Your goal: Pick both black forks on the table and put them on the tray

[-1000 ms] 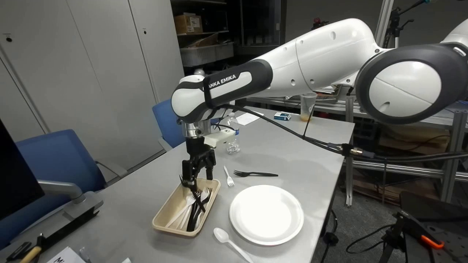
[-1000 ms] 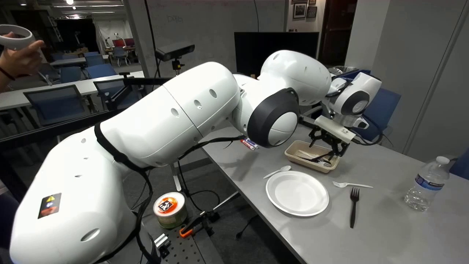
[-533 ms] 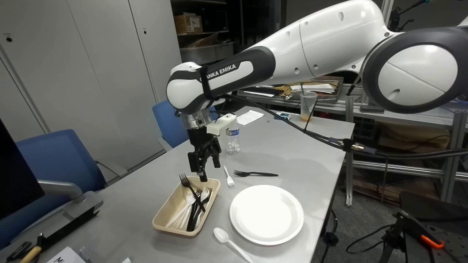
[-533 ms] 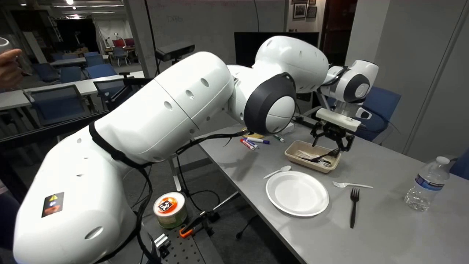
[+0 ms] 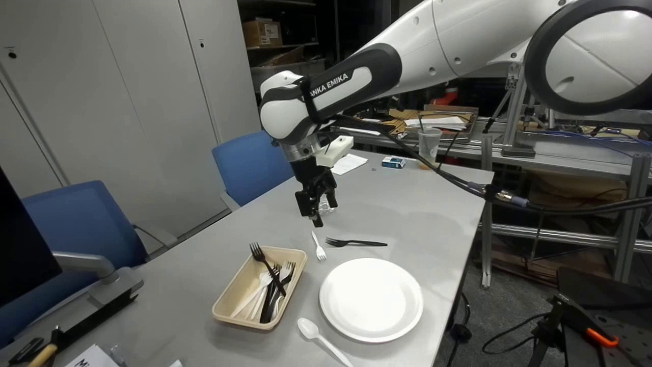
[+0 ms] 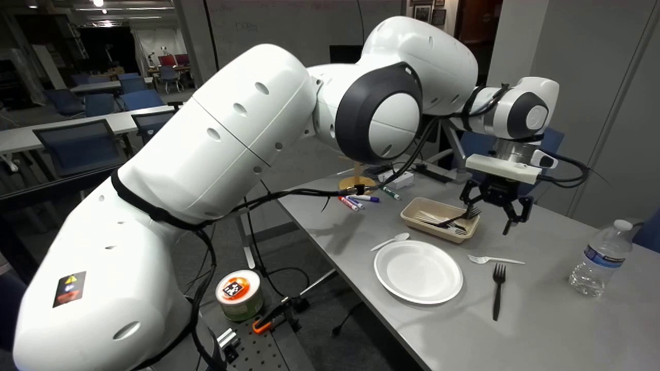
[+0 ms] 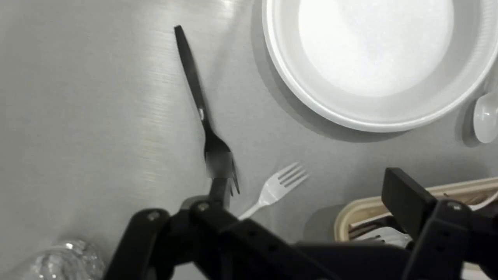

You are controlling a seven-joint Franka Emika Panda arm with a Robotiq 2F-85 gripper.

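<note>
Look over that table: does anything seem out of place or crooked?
Slightly: one black fork in the tray slants across the other utensils, its tines poking up over the rim rather than lying flat inside. I see nothing spilled or broken.

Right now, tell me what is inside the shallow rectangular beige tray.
The tray holds piled black and white plastic utensils, some with fork tines showing; a slim black plastic fork lies tilted on top. Beneath, pieces overlap, hiding parts of each other and their exact number.
</note>
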